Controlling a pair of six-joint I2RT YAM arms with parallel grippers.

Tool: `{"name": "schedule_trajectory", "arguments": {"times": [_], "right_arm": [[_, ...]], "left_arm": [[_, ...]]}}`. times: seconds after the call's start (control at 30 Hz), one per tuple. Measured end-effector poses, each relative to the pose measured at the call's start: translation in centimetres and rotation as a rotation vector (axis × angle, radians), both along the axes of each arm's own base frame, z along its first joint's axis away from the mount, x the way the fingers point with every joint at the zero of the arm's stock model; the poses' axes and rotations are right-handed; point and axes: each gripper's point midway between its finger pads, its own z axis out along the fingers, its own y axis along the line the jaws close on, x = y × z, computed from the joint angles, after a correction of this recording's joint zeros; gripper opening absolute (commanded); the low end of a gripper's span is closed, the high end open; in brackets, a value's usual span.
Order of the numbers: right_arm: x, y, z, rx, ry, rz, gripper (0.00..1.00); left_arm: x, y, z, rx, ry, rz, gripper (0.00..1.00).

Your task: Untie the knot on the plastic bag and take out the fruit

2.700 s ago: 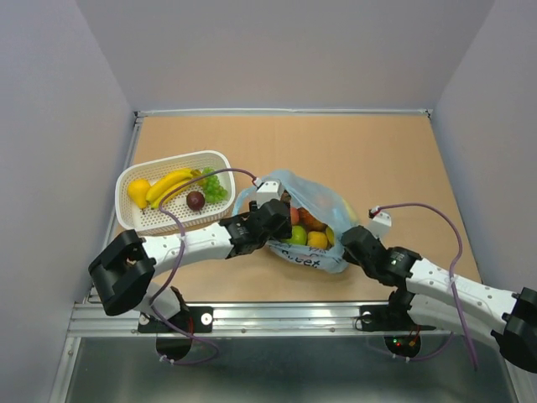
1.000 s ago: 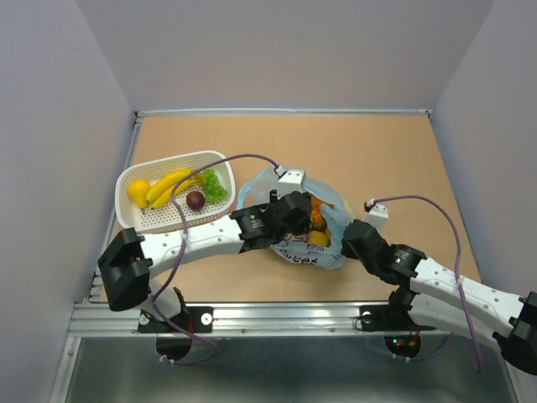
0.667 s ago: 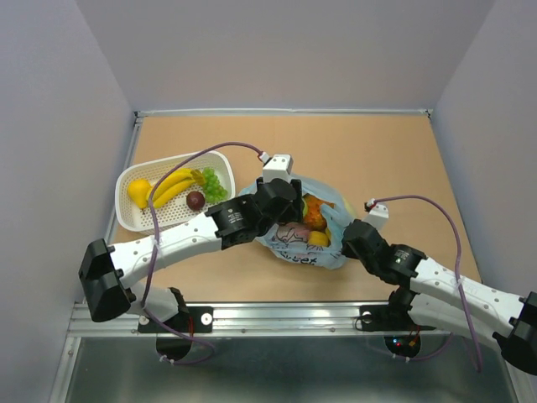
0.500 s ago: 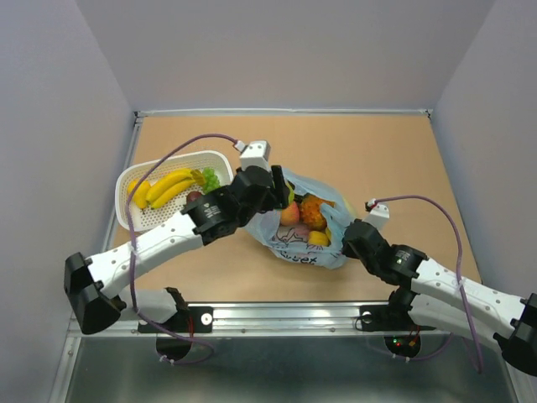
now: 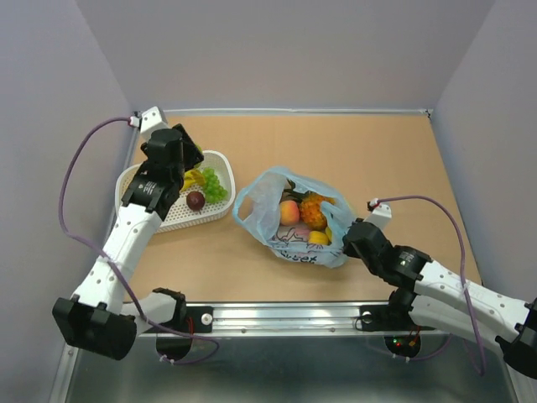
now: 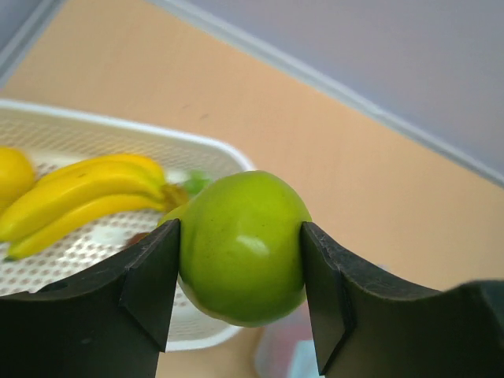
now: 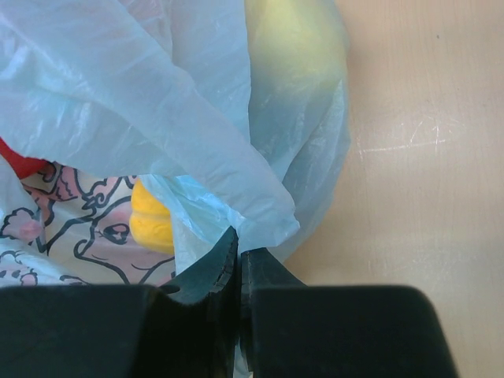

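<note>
The light-blue plastic bag (image 5: 252, 207) lies open at mid-table, and no knot shows. Inside it I see a pink peach (image 5: 289, 212), an orange spiky fruit (image 5: 313, 211) and a yellow one (image 5: 319, 238). My left gripper (image 5: 186, 161) is over the white basket and is shut on a green round fruit (image 6: 242, 248), held between both fingers (image 6: 150, 276). My right gripper (image 5: 352, 236) is at the bag's right side, shut on a fold of the bag's film (image 7: 260, 220). The bag's cartoon print (image 7: 87, 228) and a yellow fruit (image 7: 150, 224) show in the right wrist view.
A white slotted basket (image 5: 168, 220) stands at the left with green grapes (image 5: 215, 185) and a dark plum (image 5: 195, 200). The left wrist view shows its rim (image 6: 157, 138), bananas (image 6: 87, 197) and a lemon (image 6: 12, 177). Walls enclose the table on three sides.
My left arm came up out of the bag with the green fruit and swung left to over the basket. My right gripper kept its hold on the bag.
</note>
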Motion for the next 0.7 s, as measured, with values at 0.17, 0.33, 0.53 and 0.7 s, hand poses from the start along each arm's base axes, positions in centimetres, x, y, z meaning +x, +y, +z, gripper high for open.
{"name": "schedule_trajectory", "arguments": {"times": [0.17, 0.33, 0.53, 0.7], "right_arm": [[0.0, 0.0, 0.6, 0.011, -0.018, 0.006, 0.06], [0.0, 0.0, 0.5, 0.006, -0.017, 0.008, 0.07], [0.0, -0.1, 0.3, -0.007, -0.012, 0.008, 0.08], [0.0, -0.1, 0.2, -0.015, -0.012, 0.012, 0.08]], "left_arm": [[0.1, 5.3, -10.7, 0.096, 0.267, 0.127, 0.23], [-1.5, 7.5, -15.6, 0.142, 0.400, 0.170, 0.73], [-1.6, 8.0, -15.7, 0.168, 0.399, 0.184, 0.99], [-1.6, 8.0, -15.6, 0.167, 0.399, 0.183, 0.99]]}}
